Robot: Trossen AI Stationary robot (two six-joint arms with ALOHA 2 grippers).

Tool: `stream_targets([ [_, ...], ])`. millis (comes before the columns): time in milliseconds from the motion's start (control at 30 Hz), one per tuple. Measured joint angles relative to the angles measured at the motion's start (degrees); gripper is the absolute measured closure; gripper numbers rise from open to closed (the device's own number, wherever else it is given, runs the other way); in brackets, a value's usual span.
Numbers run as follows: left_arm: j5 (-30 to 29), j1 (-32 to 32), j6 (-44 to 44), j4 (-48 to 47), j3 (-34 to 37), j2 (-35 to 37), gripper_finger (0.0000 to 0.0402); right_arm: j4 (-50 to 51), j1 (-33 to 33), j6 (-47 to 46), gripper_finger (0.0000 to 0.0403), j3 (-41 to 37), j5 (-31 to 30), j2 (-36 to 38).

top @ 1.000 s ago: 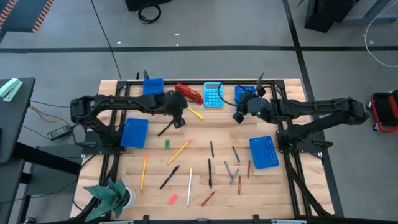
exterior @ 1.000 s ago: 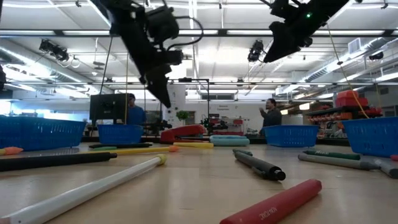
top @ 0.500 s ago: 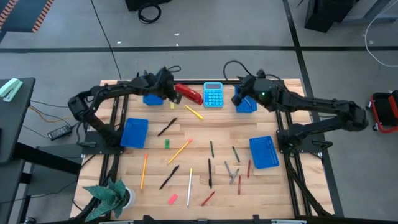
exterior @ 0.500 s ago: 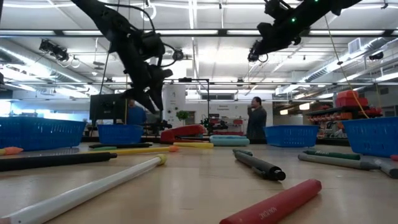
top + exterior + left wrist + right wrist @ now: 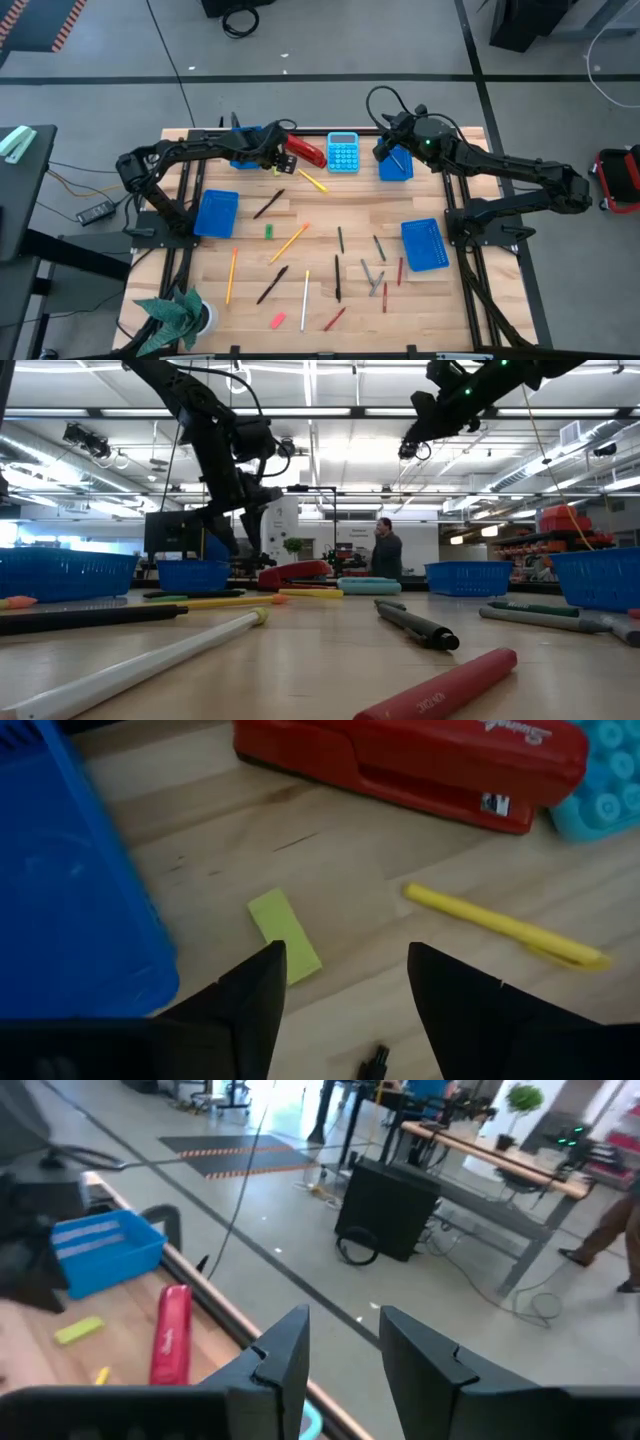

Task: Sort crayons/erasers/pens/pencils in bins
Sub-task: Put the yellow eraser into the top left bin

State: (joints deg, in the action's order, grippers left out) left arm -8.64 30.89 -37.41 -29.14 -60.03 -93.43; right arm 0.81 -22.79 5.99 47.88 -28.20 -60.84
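Your work surface was a pale slatted wooden table (image 5: 320, 215) on a grey floor, with a lit workshop behind it where a person (image 5: 385, 552) stood by the benches.

At the far left, the left gripper (image 5: 278, 158) hovered with its fingers (image 5: 255, 995) spread apart and nothing between them. Just under it lay the small flat yellow block eraser (image 5: 285, 934), on the bare wood beside the far-left blue perforated plastic bin (image 5: 246, 146), outside its wall, its long axis running near to far.

To its right you had the red stapler (image 5: 304, 150), then the light-blue calculator (image 5: 343, 153), with a yellow pencil (image 5: 313, 181) slanting from far-left to near-right just in front.

Mid-table, an orange pencil (image 5: 288, 243), black pens (image 5: 271, 284), a white pencil (image 5: 305, 286) and grey and red crayons (image 5: 372, 277) lay scattered, mostly pointing near to far.

At the far right, the right gripper (image 5: 385, 148) hung above the far-right blue bin (image 5: 394, 162), its jaws parted on nothing.
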Motion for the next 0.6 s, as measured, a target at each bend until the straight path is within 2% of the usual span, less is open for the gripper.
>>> stream_targets([
  [200,-0.4,-0.5,-0.7,0.3,0.0,-0.6,0.0199,2.4,0.1,-1.4,0.0274,0.0,0.5,0.0],
  [600,0.7,-0.9,-0.9,0.8,0.0,-7.0,0.0205,3.4,0.0,-0.7,0.0274,0.0,0.7,0.0],
])
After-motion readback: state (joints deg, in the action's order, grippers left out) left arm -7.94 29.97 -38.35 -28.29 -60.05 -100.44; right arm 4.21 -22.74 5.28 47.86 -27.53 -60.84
